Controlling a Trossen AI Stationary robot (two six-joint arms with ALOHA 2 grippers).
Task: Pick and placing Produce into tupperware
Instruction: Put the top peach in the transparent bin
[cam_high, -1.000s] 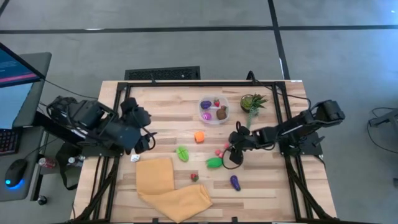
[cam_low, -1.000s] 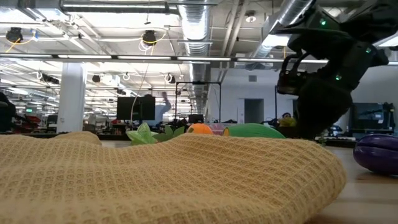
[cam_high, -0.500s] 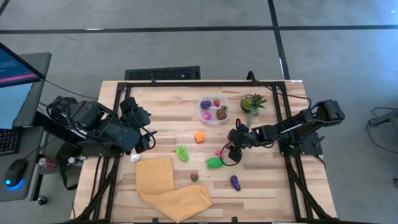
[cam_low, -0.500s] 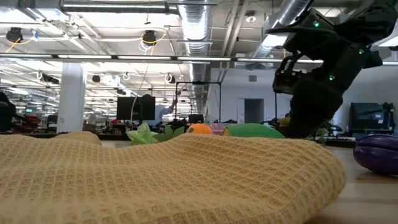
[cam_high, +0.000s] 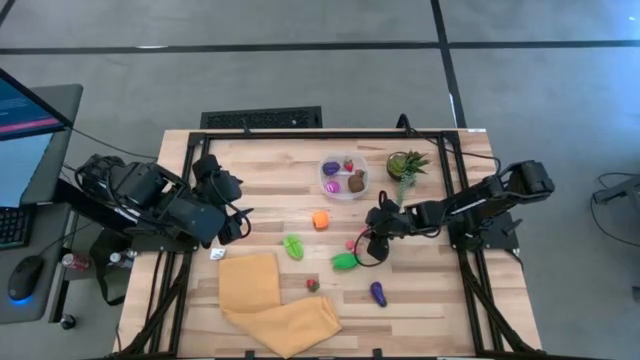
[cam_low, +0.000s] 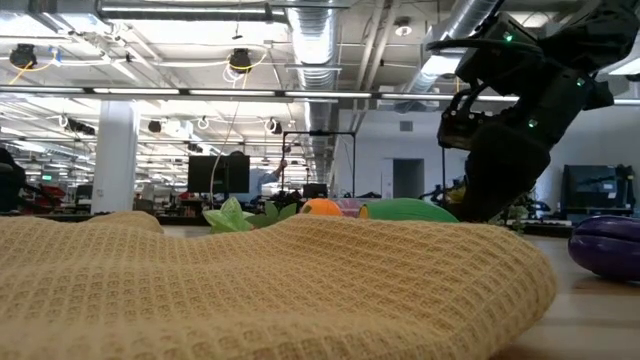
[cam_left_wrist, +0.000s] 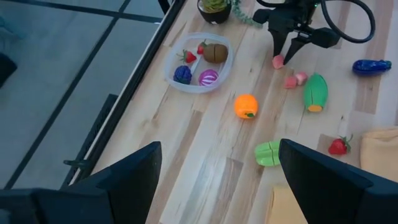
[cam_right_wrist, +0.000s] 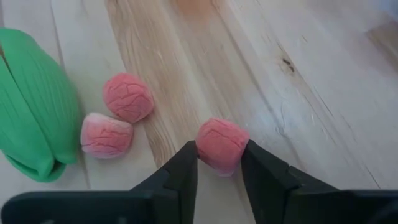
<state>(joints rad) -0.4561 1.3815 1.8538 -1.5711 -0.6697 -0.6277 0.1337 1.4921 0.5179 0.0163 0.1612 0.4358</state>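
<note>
Wooden table (cam_high: 270, 190): your right gripper (cam_right_wrist: 219, 163) pinches a pink piece (cam_right_wrist: 221, 144) mid-table. Your left gripper (cam_high: 232, 208) waits wide open, empty, near the left edge.

Two matte black jointed arms with looping black cables; the right claw (cam_right_wrist: 219, 168) has flat dark fingers and small green lights.

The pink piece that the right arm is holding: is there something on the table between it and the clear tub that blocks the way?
Nothing visible blocks it. The right gripper is shut on the pink piece, and only bare wood lies between it and the tub. The potted plant stands beside the tub, the orange piece off to the other side.
</note>
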